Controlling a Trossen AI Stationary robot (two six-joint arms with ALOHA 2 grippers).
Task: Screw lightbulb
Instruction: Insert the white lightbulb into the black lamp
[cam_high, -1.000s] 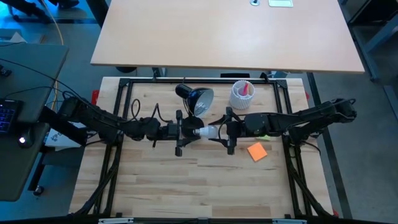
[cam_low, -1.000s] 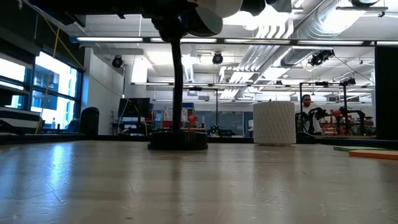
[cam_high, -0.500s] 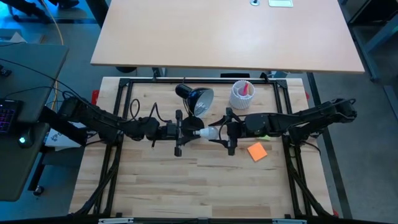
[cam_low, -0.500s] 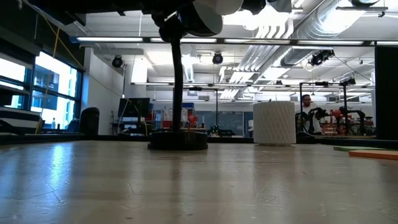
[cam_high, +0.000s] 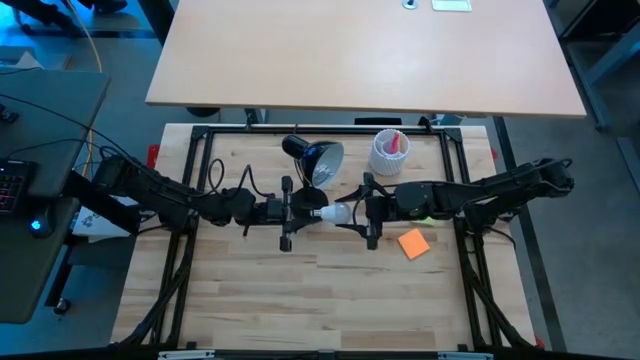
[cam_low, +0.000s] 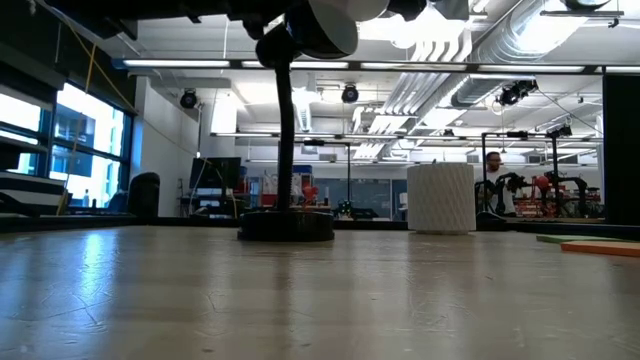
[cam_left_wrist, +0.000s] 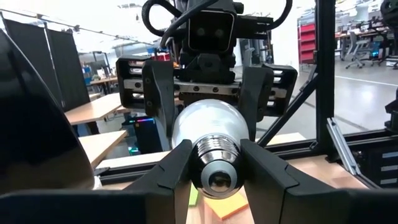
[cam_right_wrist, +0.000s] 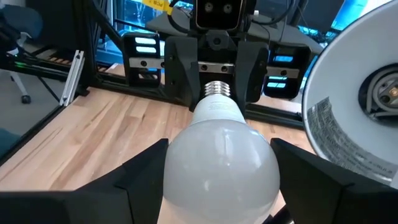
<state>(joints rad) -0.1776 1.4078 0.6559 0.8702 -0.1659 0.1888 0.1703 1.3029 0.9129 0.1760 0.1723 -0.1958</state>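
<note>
The white lightbulb (cam_high: 335, 213) hangs level in the air over the table's middle, between my two arms. Its silvery screw base (cam_left_wrist: 217, 155) points at my left gripper (cam_high: 318, 212), which is shut on it. Coming from the table's right, my right gripper (cam_high: 346, 213) is shut on the bulb's round globe (cam_right_wrist: 221, 162). The black desk lamp (cam_high: 318, 160) stands just beyond the bulb on its round foot (cam_low: 286, 225). Its white-lined shade (cam_right_wrist: 354, 93) with the socket (cam_right_wrist: 388, 93) is turned toward the right arm. My left gripper pinches the bulb's threaded screw base (cam_left_wrist: 214, 146) between its two fingers (cam_left_wrist: 174, 174), at the bulb's narrow end. The fingers come level from the table's left, along the bulb's length. My right gripper holds the wide white globe (cam_right_wrist: 186, 155) between its two fingers (cam_right_wrist: 140, 177), coming level from the table's right. The bulb is lifted clear of the table and lies level between the two grippers.
A white ribbed cup (cam_high: 388, 152) with a red item stands at the far right of the lamp. An orange note (cam_high: 413, 243) lies on the table under the right arm. A person (cam_low: 492, 165) shows far off in the room behind.
My left gripper's fingers have drawn in onto the bulb's screw base. Both arms and the bulb have kept their place.
</note>
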